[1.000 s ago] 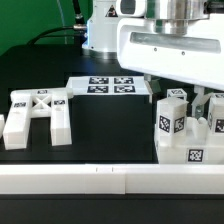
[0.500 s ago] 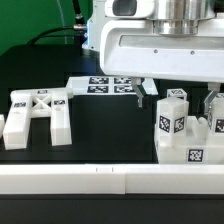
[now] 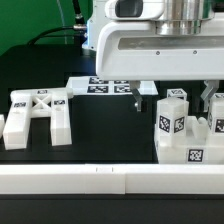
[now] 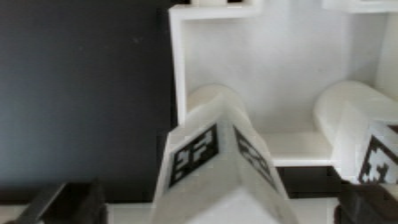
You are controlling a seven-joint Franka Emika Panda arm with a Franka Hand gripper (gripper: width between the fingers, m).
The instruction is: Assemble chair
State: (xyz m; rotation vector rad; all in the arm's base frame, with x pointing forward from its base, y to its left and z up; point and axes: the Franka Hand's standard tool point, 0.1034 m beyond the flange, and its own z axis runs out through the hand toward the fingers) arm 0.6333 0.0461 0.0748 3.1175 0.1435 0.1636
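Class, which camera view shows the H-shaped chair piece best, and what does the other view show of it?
The exterior view: the H-shaped piece lies whole and unobstructed on the dark table at the exterior view's left, tags facing up. The wrist view shows none of it, only other tagged white parts.

1. I see the H-shaped piece [image 3: 36, 114] lying flat on the dark worktop [image 3: 110, 135] at the exterior view's left, white and chunky, tags facing up.
2. The seat block [image 3: 193, 152] sits well apart at the exterior view's right, tag on its front.
3. Tagged legs [image 3: 174, 116] stand upright against it.
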